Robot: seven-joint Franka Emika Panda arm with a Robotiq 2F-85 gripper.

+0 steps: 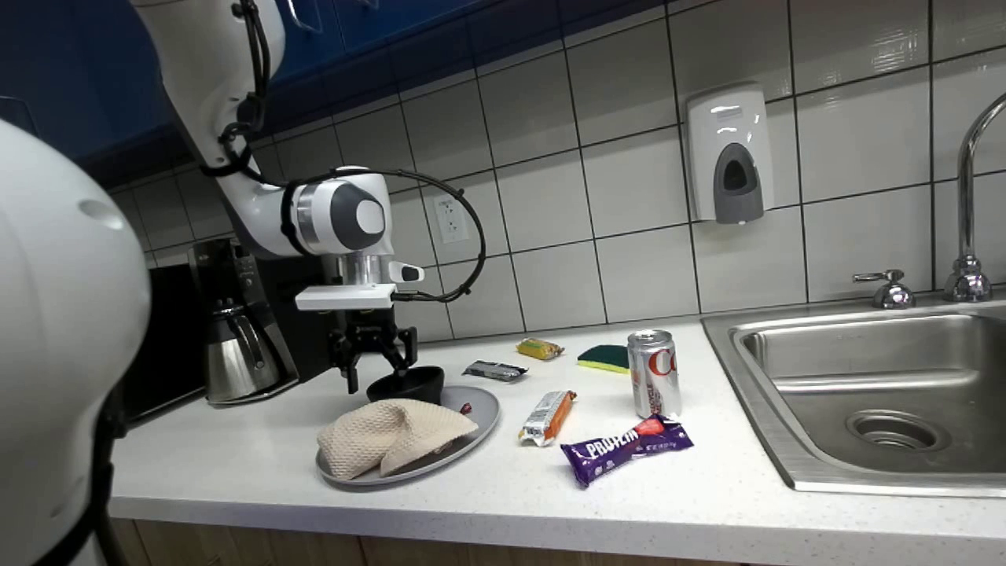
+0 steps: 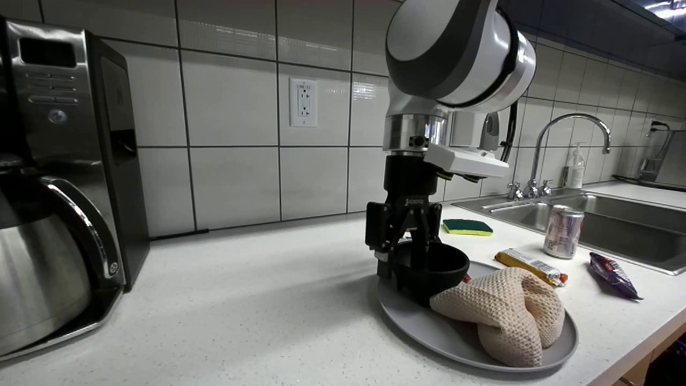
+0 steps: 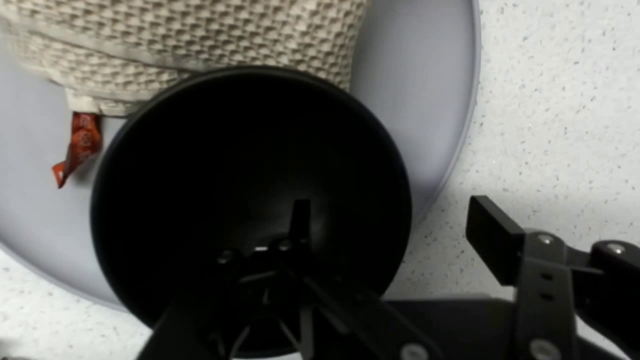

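A black bowl (image 3: 240, 150) sits on a grey plate (image 3: 430, 75), beside a folded beige cloth (image 3: 200, 35). My gripper (image 3: 397, 225) points down at the bowl with its jaws apart. In the wrist view, one of the fingers (image 3: 300, 220) reaches inside the bowl while its opposite stays outside, so the rim lies between them. Space shows between the rim and the outer finger; whether the inner one touches the bowl I cannot tell. A small red wrapper end (image 3: 84, 140) pokes out from under the cloth. Both exterior views show the gripper (image 1: 377, 377) at the bowl (image 1: 428, 384).
Several wrapped bars lie right of the plate, including a purple one (image 1: 621, 448) and an orange one (image 1: 550, 417). A can (image 1: 654, 373) stands by the sink (image 1: 754, 409), near a green sponge (image 1: 603, 358). A coffee maker (image 2: 64, 134) is on the opposite side.
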